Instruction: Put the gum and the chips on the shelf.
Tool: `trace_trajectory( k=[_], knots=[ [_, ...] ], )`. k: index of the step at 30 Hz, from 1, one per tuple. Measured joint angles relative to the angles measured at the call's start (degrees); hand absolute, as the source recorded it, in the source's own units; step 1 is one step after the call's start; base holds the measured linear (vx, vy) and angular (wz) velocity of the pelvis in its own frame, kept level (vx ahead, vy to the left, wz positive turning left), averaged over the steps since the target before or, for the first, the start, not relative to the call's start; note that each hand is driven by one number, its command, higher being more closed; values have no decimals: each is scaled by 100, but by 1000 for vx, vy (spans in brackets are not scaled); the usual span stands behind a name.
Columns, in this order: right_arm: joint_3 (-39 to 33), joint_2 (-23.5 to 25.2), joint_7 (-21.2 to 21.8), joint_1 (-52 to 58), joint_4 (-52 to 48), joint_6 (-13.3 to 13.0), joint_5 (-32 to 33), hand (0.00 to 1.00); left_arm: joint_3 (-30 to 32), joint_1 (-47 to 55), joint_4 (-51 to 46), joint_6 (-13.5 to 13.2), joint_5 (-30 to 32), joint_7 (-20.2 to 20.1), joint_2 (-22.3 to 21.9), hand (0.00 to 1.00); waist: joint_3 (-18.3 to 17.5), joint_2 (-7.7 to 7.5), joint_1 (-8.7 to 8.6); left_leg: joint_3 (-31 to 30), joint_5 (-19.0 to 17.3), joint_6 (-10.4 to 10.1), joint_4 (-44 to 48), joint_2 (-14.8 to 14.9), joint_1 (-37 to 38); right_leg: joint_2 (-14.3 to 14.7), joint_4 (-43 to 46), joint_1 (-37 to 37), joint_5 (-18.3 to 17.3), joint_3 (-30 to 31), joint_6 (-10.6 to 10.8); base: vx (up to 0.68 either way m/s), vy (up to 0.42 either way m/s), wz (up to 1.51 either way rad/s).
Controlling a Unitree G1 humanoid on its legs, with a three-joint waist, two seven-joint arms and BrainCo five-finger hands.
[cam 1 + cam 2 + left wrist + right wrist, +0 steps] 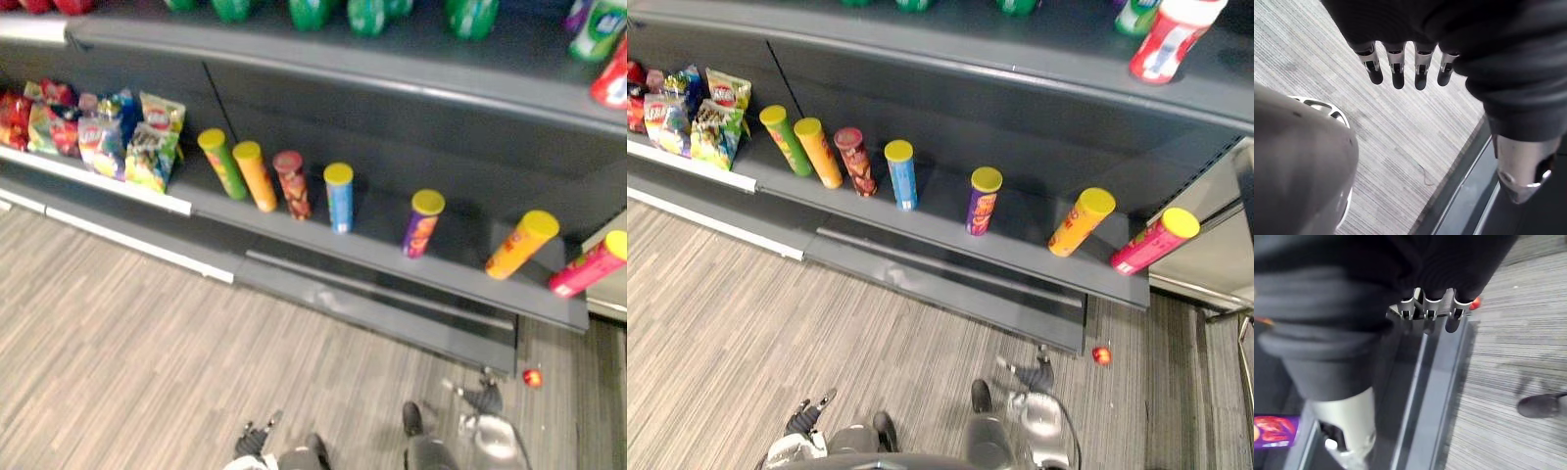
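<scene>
We look down at a grey shelf (950,230) at 12 o'clock. Chips are on it already. Seven cans (900,174) stand in a row with their long sides pointing up, and the ones at the 3 o'clock end lean over. Some bags (717,127) sit at 10 o'clock. Our left hand (803,421) hangs low at 7 o'clock. Its fingers (1397,73) are straight and loose, and they hold nothing. Our right hand (1031,377) hangs low at 5 o'clock. Its fingers (1452,320) look a bit bent but slack, and they hold nothing too. So we carry no gum and no chips right now. A small red thing (1102,354) lies on the floor (745,323), just beside the foot of the shelf. It may be the gum, but it is too small for us to be sure. It lies at about 2 o'clock from our right hand, near it, and well apart from our left hand. The right wrist view shows it just past the right fingertips. It looks round, so we see no long side to line up with. We think the right hand is the one to go for it, by reaching down and out toward 2 o'clock. It could roll under the shelf if we bump it.
</scene>
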Motion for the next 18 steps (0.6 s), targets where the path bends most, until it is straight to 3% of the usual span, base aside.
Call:
trace_trajectory(
  k=[10,18],
  knots=[
    [-845,16,709,607,1439,90,143,0,893,232,63,31,3,-210,-140,0,-345,-95,-4,-12,610,-52,-1349,-188,925,-11,-103,416,-109,-209,-137,26,-14,5],
    [-1533,197,823,743,1671,306,805,0,1290,346,40,55,-245,-269,-322,0,-503,-110,-2,3,749,-118,-1720,-218,1124,-23,-119,491,-118,-234,-147,-26,-15,1]
  ],
)
